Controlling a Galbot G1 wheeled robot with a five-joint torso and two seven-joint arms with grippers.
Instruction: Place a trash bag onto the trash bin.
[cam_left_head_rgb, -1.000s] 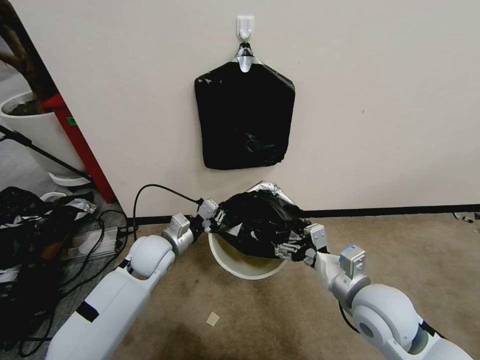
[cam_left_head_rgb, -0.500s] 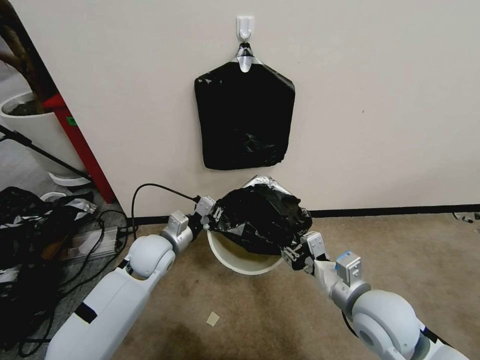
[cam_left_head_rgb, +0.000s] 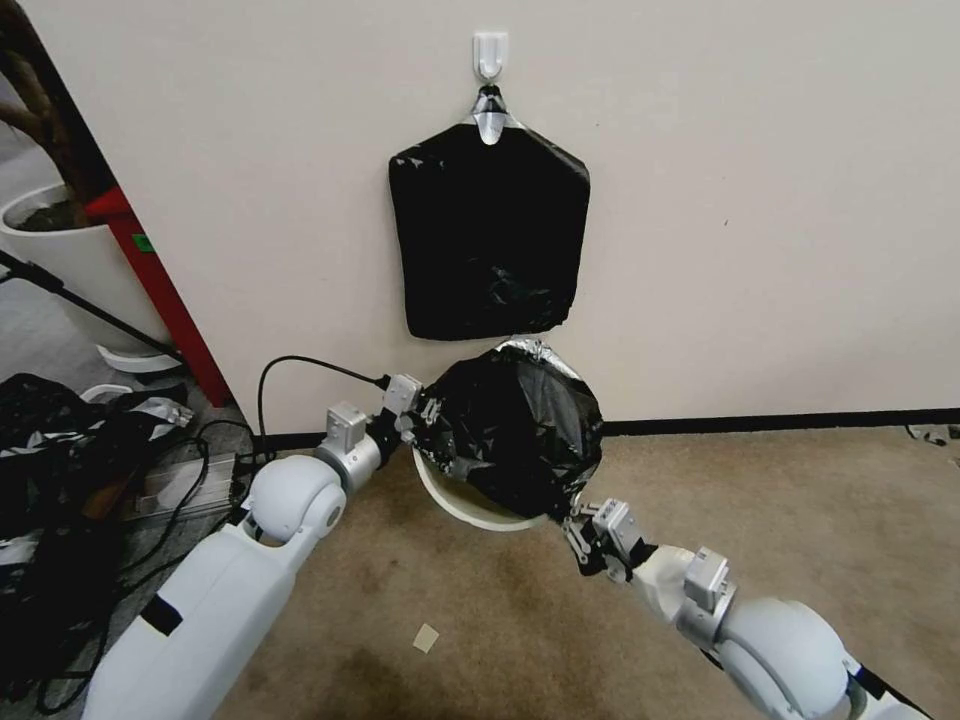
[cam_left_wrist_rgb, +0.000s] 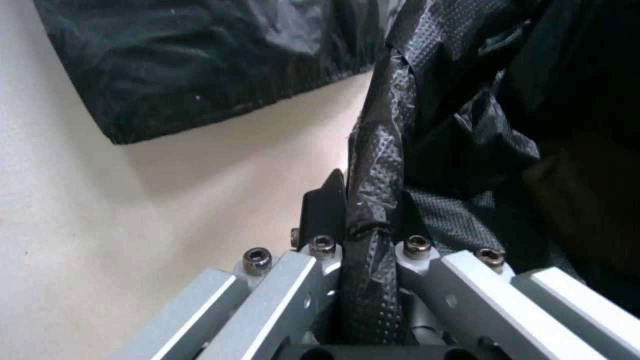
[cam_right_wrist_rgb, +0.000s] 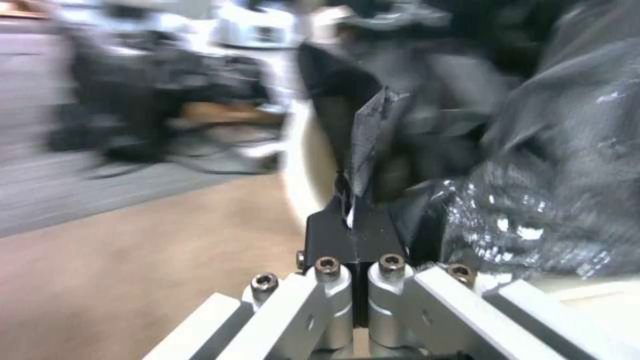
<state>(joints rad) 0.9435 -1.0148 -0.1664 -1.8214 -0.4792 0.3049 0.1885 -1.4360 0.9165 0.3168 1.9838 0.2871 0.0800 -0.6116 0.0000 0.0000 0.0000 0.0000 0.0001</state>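
We see one trash bag (cam_left_head_rgb: 520, 430) stretched over one trash bin (cam_left_head_rgb: 450, 495), hiding most of the bin; only the near rim shows. Bin stands on the carpet (cam_left_head_rgb: 500, 620) against the wall (cam_left_head_rgb: 750, 200). Left gripper (cam_left_head_rgb: 428, 415) clamps the bag's left edge, fingers pinched together on a fold. Right gripper (cam_left_head_rgb: 578, 530) is at the bin's near-right rim, fingers together on a thin bag edge; that wrist view is blurred. One flat black pack (cam_left_head_rgb: 488, 235) hangs on a hook (cam_left_head_rgb: 490, 52).
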